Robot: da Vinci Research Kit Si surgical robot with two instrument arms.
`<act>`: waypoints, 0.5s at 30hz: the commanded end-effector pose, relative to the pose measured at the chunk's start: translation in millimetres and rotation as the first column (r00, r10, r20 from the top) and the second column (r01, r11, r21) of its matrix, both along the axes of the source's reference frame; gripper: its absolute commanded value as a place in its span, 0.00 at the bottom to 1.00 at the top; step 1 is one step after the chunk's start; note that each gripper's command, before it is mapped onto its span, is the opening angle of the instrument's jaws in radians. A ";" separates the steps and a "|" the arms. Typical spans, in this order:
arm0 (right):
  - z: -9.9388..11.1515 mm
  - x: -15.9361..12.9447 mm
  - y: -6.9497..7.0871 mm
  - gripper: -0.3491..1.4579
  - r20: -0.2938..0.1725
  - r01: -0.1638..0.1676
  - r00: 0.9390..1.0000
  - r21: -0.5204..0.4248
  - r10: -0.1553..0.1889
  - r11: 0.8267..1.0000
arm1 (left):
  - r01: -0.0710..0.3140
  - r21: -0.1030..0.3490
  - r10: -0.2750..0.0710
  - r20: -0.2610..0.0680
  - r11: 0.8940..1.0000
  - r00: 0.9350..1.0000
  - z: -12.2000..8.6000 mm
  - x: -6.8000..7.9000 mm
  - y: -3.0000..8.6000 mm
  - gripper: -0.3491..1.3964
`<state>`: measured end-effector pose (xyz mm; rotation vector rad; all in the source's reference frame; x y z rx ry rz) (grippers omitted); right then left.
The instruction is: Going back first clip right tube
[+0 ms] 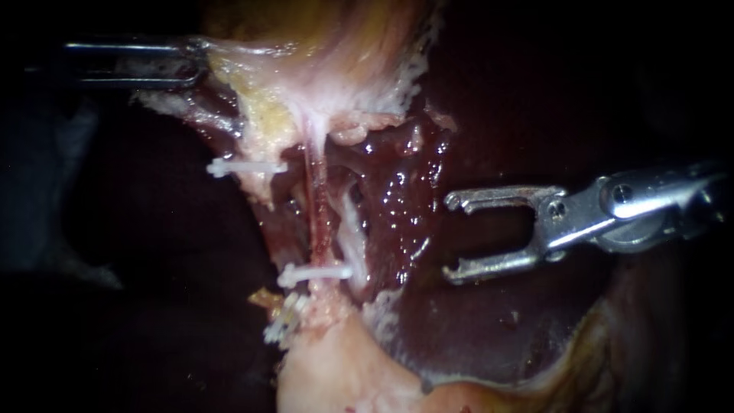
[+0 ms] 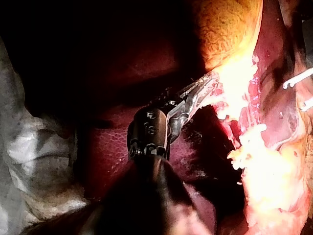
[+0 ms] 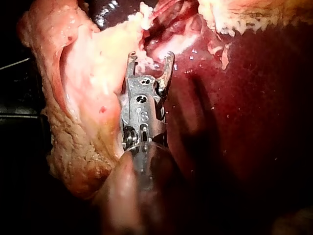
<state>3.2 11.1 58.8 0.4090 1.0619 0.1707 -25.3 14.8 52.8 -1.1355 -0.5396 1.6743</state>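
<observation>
A thin reddish tube and a whitish tube beside it run down between pale tissue masses. One white clip lies across them low down. Another white clip sits higher, to the left, and a third lies below. My right instrument stands to the right of the tubes over the liver, jaws open and empty; the right wrist view shows them gaping beside pale tissue. My left instrument is shut on the gallbladder's pale edge at upper left, also in its wrist view.
Wet dark-red liver surface lies between the tubes and my right instrument. A pale fatty mass fills the lower middle. Two white clip ends show past the stretched tissue in the left wrist view. Pale cloth lies beside the left shaft.
</observation>
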 end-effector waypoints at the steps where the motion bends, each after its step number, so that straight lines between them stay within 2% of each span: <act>1: 0.0 0.0 0.0 0.47 0.000 0.000 1.000 0.000 0.000 1.000 | -0.005 0.000 0.005 -0.003 1.000 1.000 0.3 -0.2 -0.1 0.00; 8: 0.0 0.0 0.0 0.47 0.000 0.000 1.000 0.000 0.000 1.000 | -0.020 -0.001 0.020 -0.003 1.000 1.000 2.5 -1.9 -0.3 0.00; 15: 0.0 0.0 0.0 0.47 0.000 0.000 1.000 0.000 0.000 1.000 | -0.021 -0.001 0.021 -0.006 1.000 1.000 2.8 -2.6 -0.3 0.00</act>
